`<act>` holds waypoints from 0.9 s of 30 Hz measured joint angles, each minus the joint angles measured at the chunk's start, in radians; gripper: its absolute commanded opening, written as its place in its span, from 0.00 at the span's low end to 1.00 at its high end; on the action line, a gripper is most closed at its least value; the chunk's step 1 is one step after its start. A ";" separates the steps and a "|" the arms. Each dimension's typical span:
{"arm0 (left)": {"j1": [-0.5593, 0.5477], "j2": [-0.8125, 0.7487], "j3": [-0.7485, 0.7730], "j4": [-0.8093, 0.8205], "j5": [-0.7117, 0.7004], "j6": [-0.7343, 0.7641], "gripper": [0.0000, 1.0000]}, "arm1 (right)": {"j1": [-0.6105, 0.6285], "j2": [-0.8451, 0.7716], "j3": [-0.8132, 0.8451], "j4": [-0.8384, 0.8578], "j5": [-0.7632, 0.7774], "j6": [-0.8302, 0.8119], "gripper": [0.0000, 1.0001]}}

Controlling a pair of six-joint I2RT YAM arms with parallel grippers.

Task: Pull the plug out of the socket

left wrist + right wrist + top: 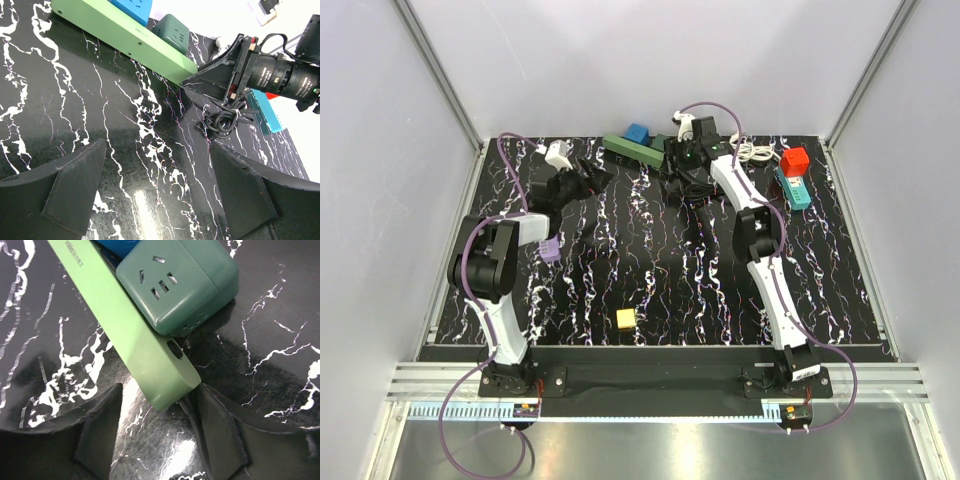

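Note:
A light green power strip [630, 150] lies at the back of the table with a blue plug [637, 133] and a dark green adapter [661, 143] on it. In the right wrist view the strip's end [150, 370] reaches between my open right gripper's [157, 435] fingers, and the adapter [180, 285] and the blue plug [117, 244] lie beyond. The right gripper [682, 160] sits at the strip's right end. My left gripper [595, 176] is open and empty, just left of and in front of the strip [125, 37], over bare table [157, 185].
A black coiled cord [225, 117] lies by the strip's end. A teal strip [792, 188] with a red block [794, 160] and a white cable [752, 152] are at the back right. A yellow cube [625, 319] lies near the front, a purple piece [550, 250] at the left.

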 measured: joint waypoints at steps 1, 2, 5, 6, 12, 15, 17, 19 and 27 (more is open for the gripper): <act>0.001 0.000 0.000 0.002 0.001 -0.002 0.90 | 0.004 0.000 0.000 0.000 0.011 -0.011 0.74; 0.003 0.000 0.000 0.005 0.002 -0.003 0.89 | 0.008 0.000 0.000 0.000 0.025 -0.021 0.75; 0.007 0.000 0.000 0.012 0.002 -0.004 0.89 | 0.020 0.000 0.000 0.000 0.059 -0.048 0.74; 0.008 0.000 0.000 0.013 0.002 -0.005 0.89 | 0.024 0.000 0.000 0.000 0.069 -0.060 0.74; 0.010 0.000 0.000 0.020 0.006 -0.012 0.89 | 0.036 0.000 0.000 0.000 0.093 -0.127 0.73; 0.011 0.000 0.000 0.023 0.008 -0.012 0.89 | 0.041 0.000 0.000 0.001 0.102 -0.159 0.73; 0.012 0.000 0.000 0.027 0.008 -0.014 0.89 | 0.043 0.000 0.000 0.001 0.108 -0.177 0.73; 0.013 0.000 0.000 0.027 0.008 -0.018 0.89 | 0.047 0.000 0.000 0.005 0.109 -0.194 0.72; 0.021 0.000 0.000 0.034 0.011 -0.029 0.89 | 0.056 0.000 0.000 0.028 0.106 -0.264 0.55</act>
